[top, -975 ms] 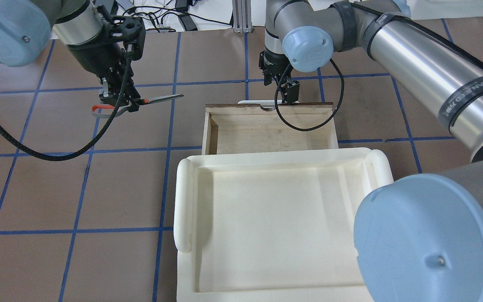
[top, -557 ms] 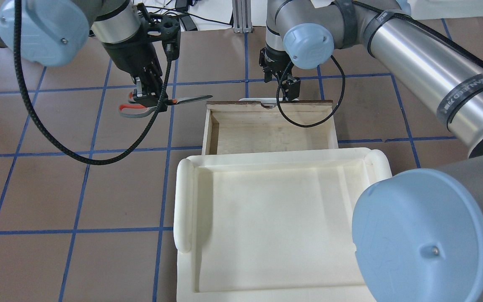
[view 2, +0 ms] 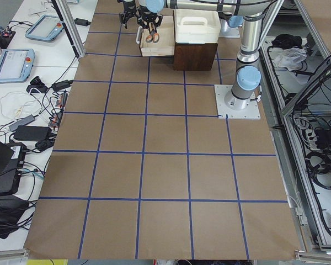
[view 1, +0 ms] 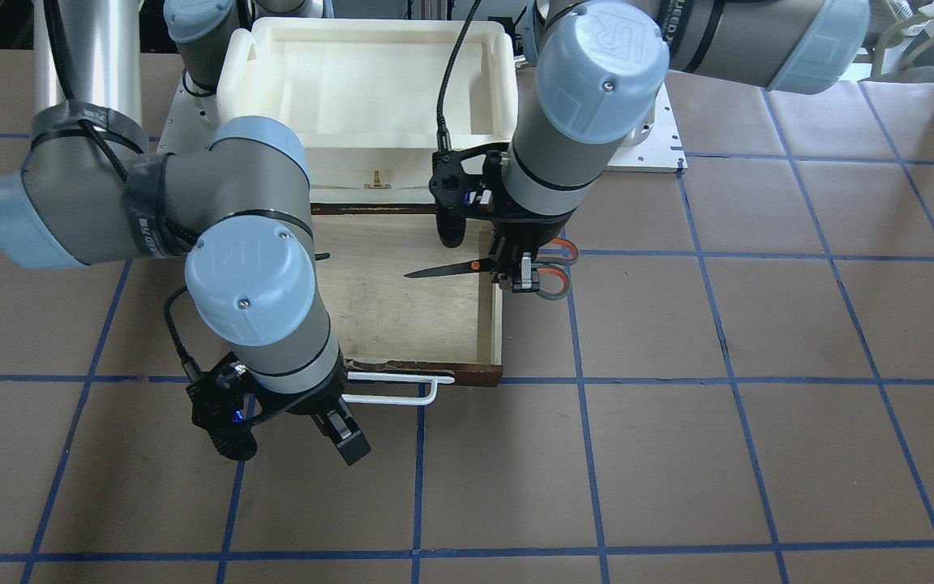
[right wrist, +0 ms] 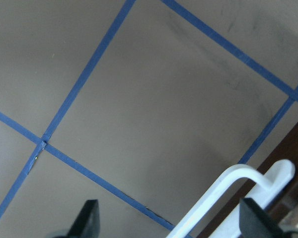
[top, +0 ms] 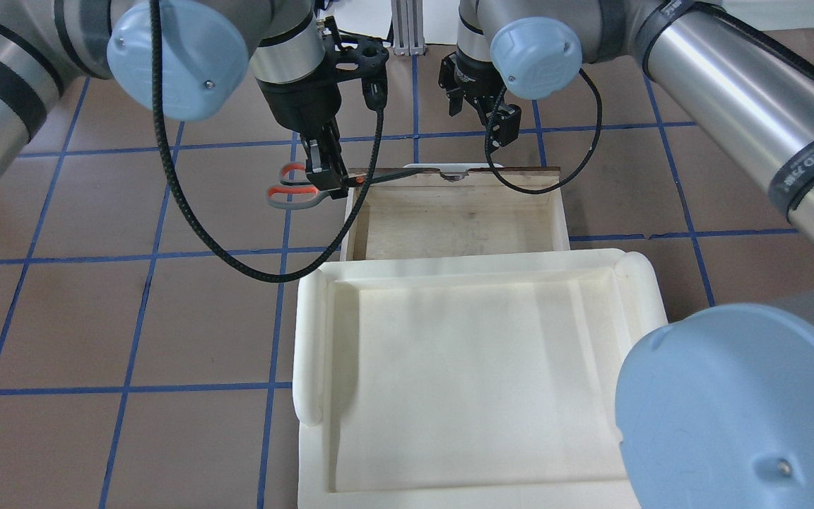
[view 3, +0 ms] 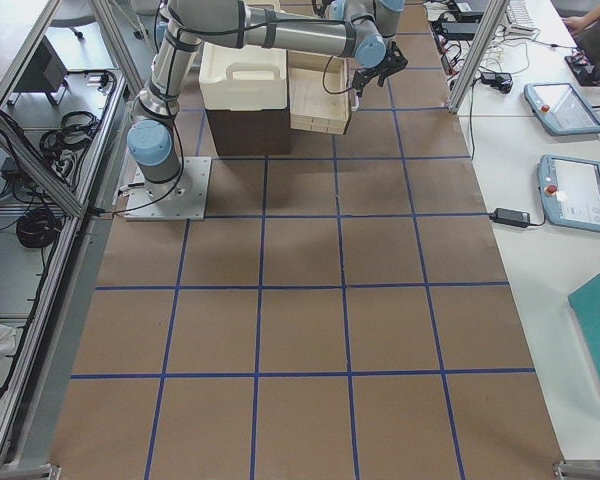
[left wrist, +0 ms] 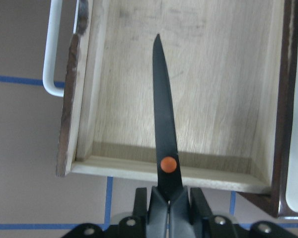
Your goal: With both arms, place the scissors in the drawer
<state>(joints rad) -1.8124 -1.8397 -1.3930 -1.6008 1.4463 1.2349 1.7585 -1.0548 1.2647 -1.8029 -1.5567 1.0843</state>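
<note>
Left claw (view 1: 520, 274) clamped on scissors (view 1: 475, 264), blades over the open drawer (view 1: 490, 324), right claw (top: 483, 120) wide open, empty, near the white handle (view 1: 390, 398)

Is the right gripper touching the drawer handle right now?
Apart. The overhead view shows bare table between the right gripper and the handle.

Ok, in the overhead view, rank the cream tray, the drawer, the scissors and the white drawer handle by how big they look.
1. Cream tray
2. Drawer
3. Scissors
4. White handle: only a sliver shows behind the drawer front, so its place against the scissors is unsure.
</note>
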